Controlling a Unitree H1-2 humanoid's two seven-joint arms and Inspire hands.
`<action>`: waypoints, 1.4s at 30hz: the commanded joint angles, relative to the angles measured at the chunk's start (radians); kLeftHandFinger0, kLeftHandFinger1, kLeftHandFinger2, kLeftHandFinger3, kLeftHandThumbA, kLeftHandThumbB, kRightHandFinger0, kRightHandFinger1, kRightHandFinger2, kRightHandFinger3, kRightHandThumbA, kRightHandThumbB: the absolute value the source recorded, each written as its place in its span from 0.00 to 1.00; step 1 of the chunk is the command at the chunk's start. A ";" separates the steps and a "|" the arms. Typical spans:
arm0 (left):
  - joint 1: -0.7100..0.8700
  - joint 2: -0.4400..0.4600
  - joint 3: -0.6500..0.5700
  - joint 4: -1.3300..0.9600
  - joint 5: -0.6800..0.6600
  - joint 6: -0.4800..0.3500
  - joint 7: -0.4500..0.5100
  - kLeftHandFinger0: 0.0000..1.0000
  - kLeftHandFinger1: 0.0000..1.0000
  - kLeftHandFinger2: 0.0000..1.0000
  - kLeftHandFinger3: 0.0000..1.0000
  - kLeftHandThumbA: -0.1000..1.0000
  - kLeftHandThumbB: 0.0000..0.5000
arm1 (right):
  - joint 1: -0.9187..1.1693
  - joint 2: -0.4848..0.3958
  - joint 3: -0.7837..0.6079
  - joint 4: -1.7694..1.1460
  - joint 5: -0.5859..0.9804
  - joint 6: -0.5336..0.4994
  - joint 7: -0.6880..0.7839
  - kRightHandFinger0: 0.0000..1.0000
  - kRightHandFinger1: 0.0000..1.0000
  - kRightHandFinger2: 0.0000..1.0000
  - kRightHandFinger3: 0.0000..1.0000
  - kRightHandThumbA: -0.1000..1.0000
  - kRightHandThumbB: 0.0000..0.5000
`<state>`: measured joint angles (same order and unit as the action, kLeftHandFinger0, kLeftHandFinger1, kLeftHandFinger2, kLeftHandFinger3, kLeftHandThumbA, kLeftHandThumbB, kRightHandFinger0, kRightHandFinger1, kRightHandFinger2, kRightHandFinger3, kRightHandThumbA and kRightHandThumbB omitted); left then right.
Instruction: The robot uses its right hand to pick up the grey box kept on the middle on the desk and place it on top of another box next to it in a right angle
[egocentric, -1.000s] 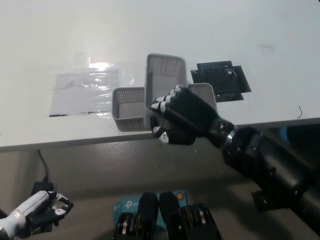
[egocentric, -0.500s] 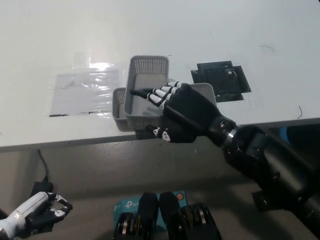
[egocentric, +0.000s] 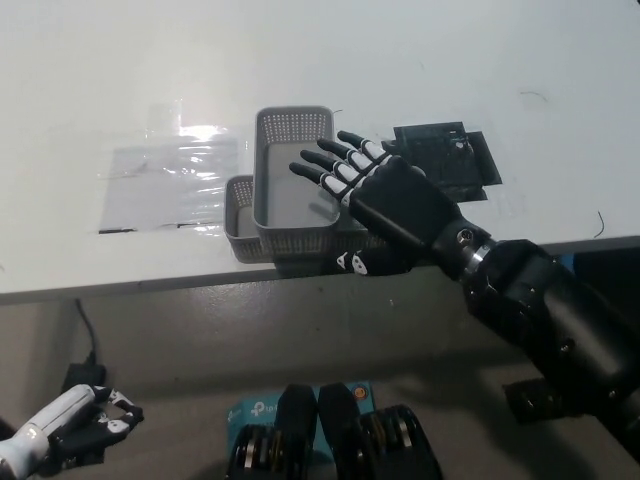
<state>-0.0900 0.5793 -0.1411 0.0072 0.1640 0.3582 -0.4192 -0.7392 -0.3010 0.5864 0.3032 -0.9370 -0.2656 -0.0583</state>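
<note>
While the right hand (egocentric: 375, 195) hovers spread and empty, the grey box (egocentric: 293, 180) lies lengthwise front-to-back.

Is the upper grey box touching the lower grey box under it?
Touching. In the head view the upper grey box rests crosswise on the lower grey box, with no gap visible between them. The black right robot hand is open above them.

Grey box (egocentric: 292, 185) now down crosswise — right hand (egocentric: 385, 205) fingers released.
</note>
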 joint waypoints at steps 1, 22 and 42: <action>-0.003 0.010 0.016 -0.002 -0.010 -0.032 0.003 0.17 0.02 0.13 0.52 0.58 0.30 | -0.006 -0.012 -0.024 -0.055 0.000 0.007 0.038 1.00 1.00 1.00 1.00 0.81 0.89; 0.003 0.017 0.012 -0.011 0.012 -0.018 0.010 0.19 0.05 0.18 0.56 0.62 0.30 | 0.333 -0.161 -0.492 -0.838 0.475 0.423 0.391 1.00 1.00 1.00 1.00 0.65 0.48; 0.003 0.002 0.001 0.005 0.020 -0.027 0.016 0.17 0.03 0.13 0.53 0.64 0.31 | 0.618 0.391 -0.968 -0.246 0.867 0.254 0.059 0.13 0.19 0.25 0.62 0.16 0.28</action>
